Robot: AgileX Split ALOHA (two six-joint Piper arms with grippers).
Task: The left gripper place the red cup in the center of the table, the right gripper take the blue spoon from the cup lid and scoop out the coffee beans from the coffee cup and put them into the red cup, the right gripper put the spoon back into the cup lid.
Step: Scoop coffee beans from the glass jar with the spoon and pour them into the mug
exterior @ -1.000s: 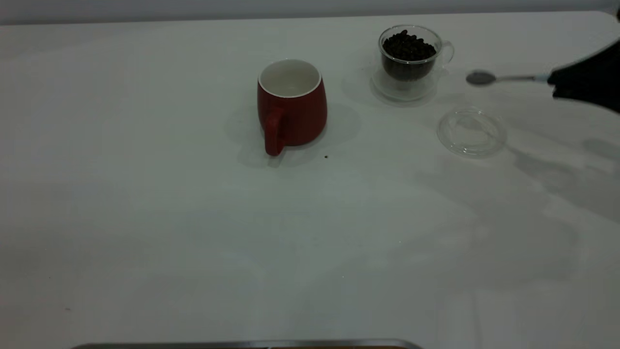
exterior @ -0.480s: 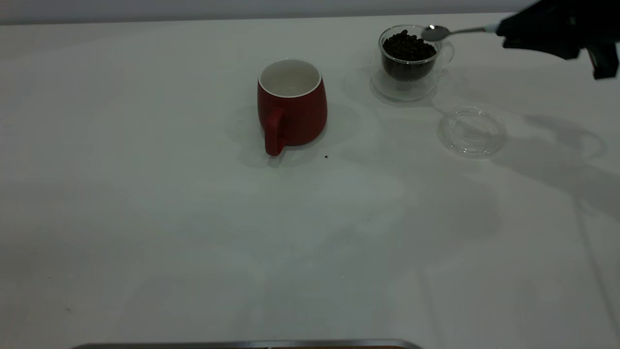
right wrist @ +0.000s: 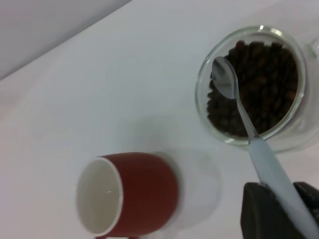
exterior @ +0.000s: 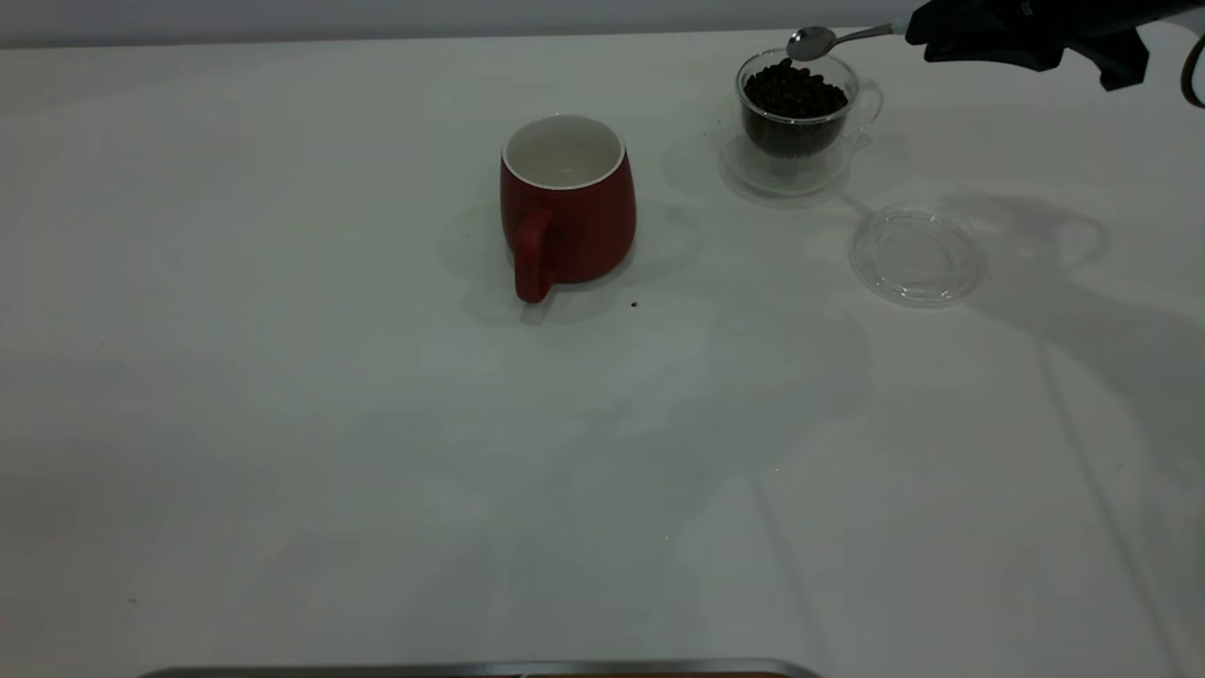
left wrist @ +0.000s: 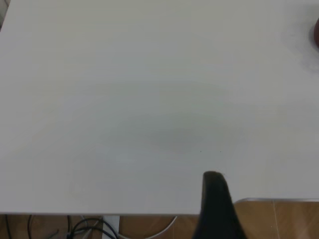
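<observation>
Right gripper [exterior: 927,36] is clamped on the pale handle of the blue spoon [exterior: 838,40], handle pinched between its dark fingers [right wrist: 259,211], and the silver bowl hangs empty just above the coffee cup [exterior: 798,108]. That glass cup is heaped with coffee beans [exterior: 794,92]. Well to one side of the coffee cup stands the red cup [exterior: 567,202], upright on the table [exterior: 377,424], white inside bare. Nearer the camera than the coffee cup lies the cup lid [exterior: 917,255], nothing on it. The gripper's body is cut off at the frame edge. Left gripper [left wrist: 215,201] shows only as one dark finger at the table's edge, well away from the coffee cup; its finger state can't be told.
</observation>
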